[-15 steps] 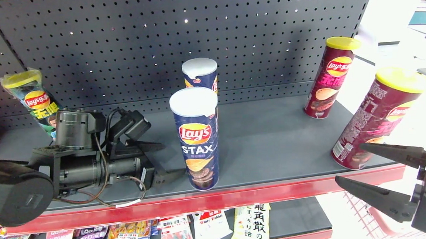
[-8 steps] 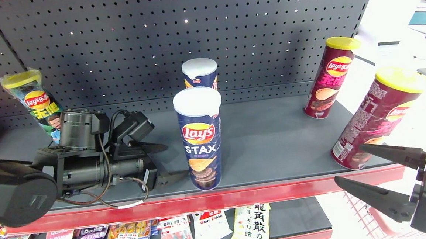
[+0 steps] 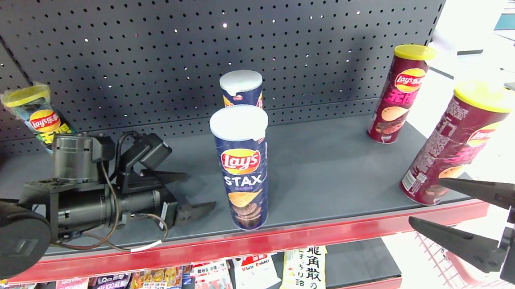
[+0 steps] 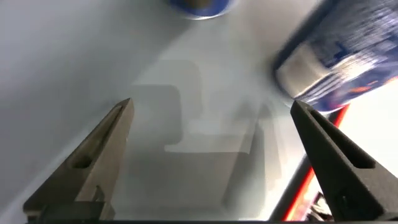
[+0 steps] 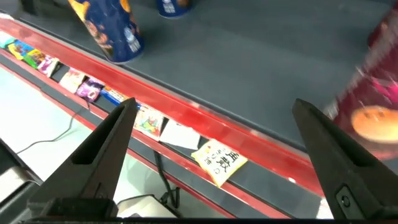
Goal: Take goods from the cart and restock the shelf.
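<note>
Blue chip canister (image 3: 242,172) with a white lid stands upright at the front edge of the grey shelf (image 3: 330,167). Its label shows a red-and-yellow logo, white lettering and pictured crisps. A second blue canister (image 3: 241,88) stands behind it, largely hidden. The left gripper (image 3: 197,190) lies just beside the front one, jaws wide, empty. The right gripper (image 3: 427,201), equally wide and empty, hangs before a maroon canister (image 3: 454,146) with small, unreadable print.
</note>
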Motion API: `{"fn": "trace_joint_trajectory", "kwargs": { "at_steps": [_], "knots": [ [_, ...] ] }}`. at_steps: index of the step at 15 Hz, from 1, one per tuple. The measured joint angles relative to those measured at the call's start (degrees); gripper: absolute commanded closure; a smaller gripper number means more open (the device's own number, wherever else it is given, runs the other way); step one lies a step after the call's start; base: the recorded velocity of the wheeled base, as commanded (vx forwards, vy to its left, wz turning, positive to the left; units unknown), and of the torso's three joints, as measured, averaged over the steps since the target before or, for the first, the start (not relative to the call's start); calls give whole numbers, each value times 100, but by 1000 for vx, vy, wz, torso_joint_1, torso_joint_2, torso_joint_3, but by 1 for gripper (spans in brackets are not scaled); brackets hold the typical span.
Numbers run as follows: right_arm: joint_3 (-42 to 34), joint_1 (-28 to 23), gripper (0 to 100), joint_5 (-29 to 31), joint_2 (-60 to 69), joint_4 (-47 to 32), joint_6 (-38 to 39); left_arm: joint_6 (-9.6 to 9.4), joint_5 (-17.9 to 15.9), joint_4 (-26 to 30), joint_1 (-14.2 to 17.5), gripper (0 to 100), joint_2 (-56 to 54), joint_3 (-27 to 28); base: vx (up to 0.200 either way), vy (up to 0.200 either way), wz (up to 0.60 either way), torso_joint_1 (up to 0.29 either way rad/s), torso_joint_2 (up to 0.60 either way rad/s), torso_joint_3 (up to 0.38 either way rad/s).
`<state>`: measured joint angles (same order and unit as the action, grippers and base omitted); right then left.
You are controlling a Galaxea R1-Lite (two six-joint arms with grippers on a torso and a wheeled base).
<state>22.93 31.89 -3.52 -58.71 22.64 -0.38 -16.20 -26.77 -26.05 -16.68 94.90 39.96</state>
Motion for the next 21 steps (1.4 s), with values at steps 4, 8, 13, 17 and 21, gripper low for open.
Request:
{"fn": "trace_joint_trajectory", "kwargs": {
  "at_steps": [4,8,13,17,21],
  "knots": [
    [-417,-614,0,207,690,-140,-145,15,545,196,623,0,-1163,-542,0,0,0,0,0,0],
    [-573,-2118,0,-94,1268,-356,174,126,1309,1152,885,0,-3085,-1242,0,0,0,0,0,0],
    [-563,-3378,0,-274,1801,-1424,78,1109,2739,3753,987,0,-5750,-1495,0,0,0,0,0,0],
    [-662,-3786,0,-211,2155,-1747,-66,1207,2750,3830,974,0,-6526,-1535,0,0,0,0,0,0],
    [-719,-3830,0,-79,2277,-1742,-71,1191,2645,3877,968,0,-6972,-1770,-100,0,0,-1,0,1]
  ]
}}
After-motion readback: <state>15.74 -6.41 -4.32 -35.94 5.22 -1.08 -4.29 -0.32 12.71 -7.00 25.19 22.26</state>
